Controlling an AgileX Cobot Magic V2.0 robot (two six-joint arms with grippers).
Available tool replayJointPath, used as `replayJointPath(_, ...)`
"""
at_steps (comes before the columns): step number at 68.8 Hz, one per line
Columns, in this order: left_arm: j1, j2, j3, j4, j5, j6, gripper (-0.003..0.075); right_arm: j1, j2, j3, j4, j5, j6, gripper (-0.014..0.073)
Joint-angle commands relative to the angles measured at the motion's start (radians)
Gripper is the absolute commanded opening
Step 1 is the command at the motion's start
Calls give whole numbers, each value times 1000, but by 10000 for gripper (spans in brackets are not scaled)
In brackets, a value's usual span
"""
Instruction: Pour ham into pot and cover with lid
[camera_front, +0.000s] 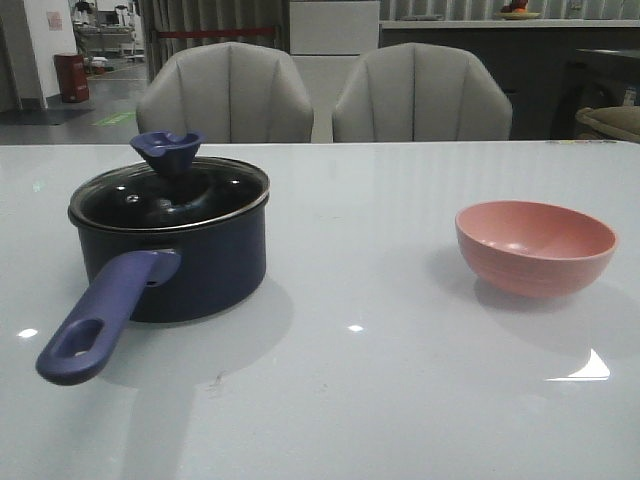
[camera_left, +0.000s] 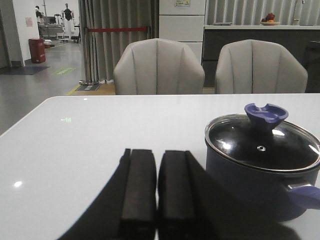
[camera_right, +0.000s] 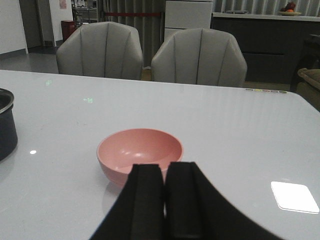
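The dark navy pot (camera_front: 190, 265) stands at the table's left, its purple-blue handle (camera_front: 100, 320) pointing toward the front. The glass lid (camera_front: 170, 195) with its blue knob (camera_front: 167, 150) sits on the pot. The pot (camera_left: 250, 187) and lid (camera_left: 262, 145) also show in the left wrist view, and the pot's edge (camera_right: 6, 125) in the right wrist view. The pink bowl (camera_front: 535, 245) stands at the right; its inside (camera_right: 140, 150) looks empty. The ham is not visible. My left gripper (camera_left: 157, 150) is shut and empty beside the pot. My right gripper (camera_right: 164, 166) is shut and empty, just short of the bowl.
Two grey chairs (camera_front: 225, 95) (camera_front: 420, 95) stand behind the table's far edge. Neither arm shows in the front view. A bright light patch (camera_right: 294, 196) lies on the glossy white table (camera_front: 380, 380) near the bowl.
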Motion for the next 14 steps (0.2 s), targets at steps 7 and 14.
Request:
replayJointPath(7, -7, -20, 20, 0, -80, -12, 113, -7, -20, -4, 4, -89, 0, 162)
replayJointPath(14, -7, -20, 20, 0, -80, -12, 113, -7, -20, -4, 4, -89, 0, 162)
